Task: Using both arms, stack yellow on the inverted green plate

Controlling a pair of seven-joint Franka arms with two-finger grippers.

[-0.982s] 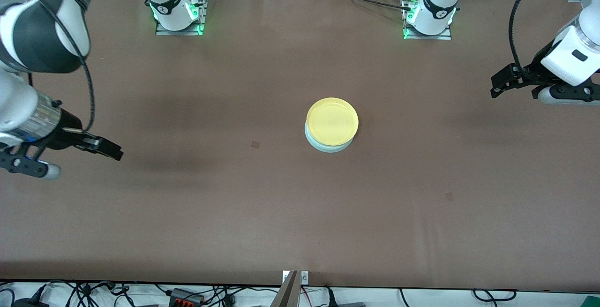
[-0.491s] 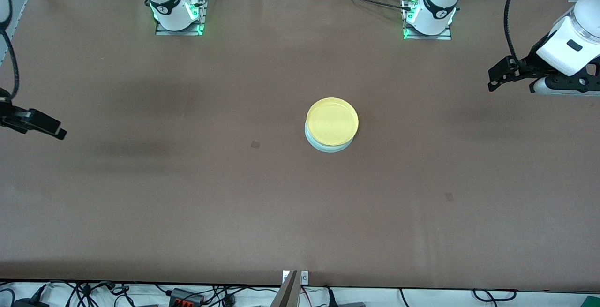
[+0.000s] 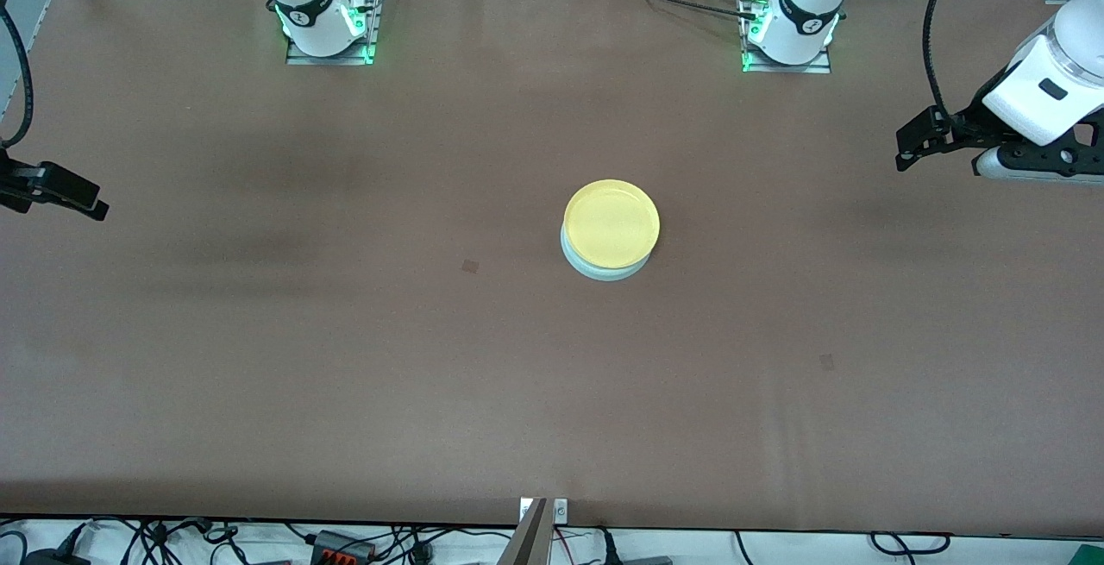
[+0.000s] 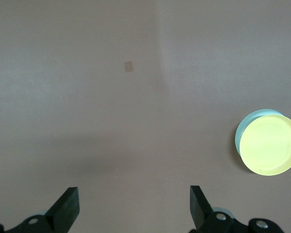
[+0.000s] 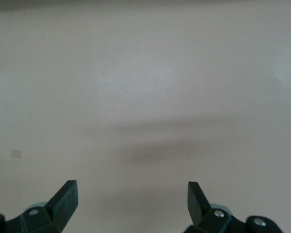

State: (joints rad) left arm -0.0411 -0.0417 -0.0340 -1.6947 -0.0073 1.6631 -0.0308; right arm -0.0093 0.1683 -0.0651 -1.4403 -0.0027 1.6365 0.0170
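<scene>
The yellow plate (image 3: 611, 223) rests rim-up on the inverted green plate (image 3: 604, 268) mid-desk (image 3: 345, 358). The left end effector (image 3: 907, 144) and the right end effector (image 3: 82, 200) hover, both spread, over opposite desk ends.

A wide brown table (image 3: 345, 375) fills the scene — tangled cables (image 3: 172, 539) along its near edge, evenly lit.
</scene>
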